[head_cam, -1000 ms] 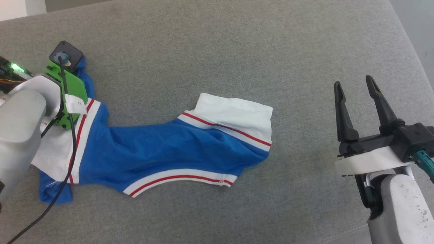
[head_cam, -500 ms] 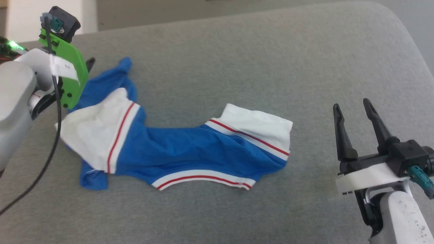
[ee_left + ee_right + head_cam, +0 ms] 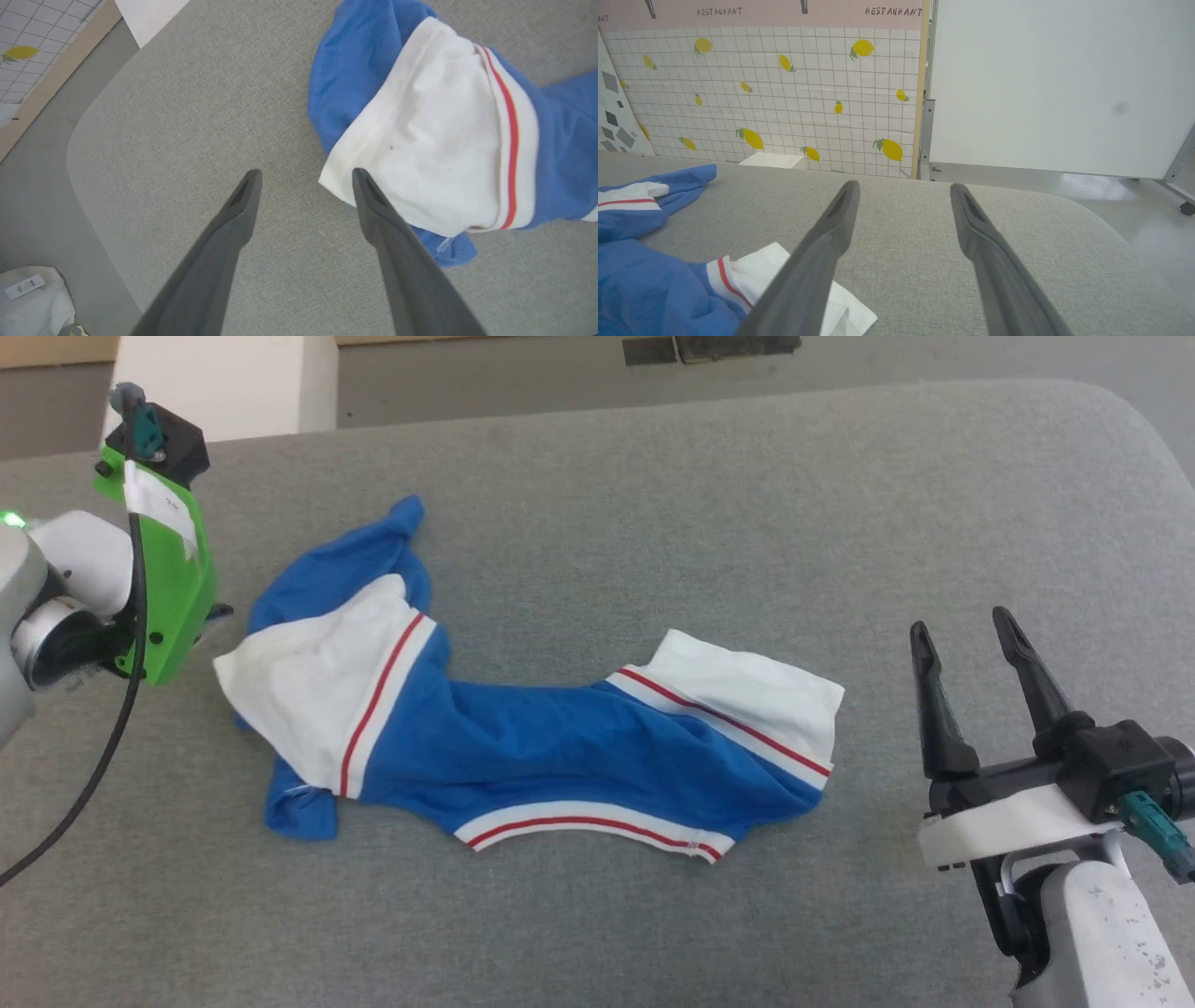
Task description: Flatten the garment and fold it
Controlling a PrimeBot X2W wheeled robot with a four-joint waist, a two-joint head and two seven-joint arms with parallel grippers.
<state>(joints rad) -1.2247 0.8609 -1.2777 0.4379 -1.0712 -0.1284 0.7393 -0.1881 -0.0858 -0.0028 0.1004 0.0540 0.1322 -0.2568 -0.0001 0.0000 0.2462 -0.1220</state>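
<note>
The garment (image 3: 551, 756) lies across the middle of the head view on the grey pad (image 3: 653, 476), bunched into a crooked blue band. One white sleeve (image 3: 308, 700) sits at centre left, lapped over rumpled blue cloth, and the other sleeve (image 3: 747, 695) at centre right. Striped trim (image 3: 588, 826) curves along the lower edge. The left gripper (image 3: 306, 171) hovers at the left of the frame with its fingers spread and empty, one tip just beside the near sleeve's corner. The right gripper (image 3: 962, 621) waits at lower right, also spread and empty, apart from the cloth. Flattening looks barely begun: the body needs spreading and the sleeves drawing out, and every fold is yet to be made.
</note>
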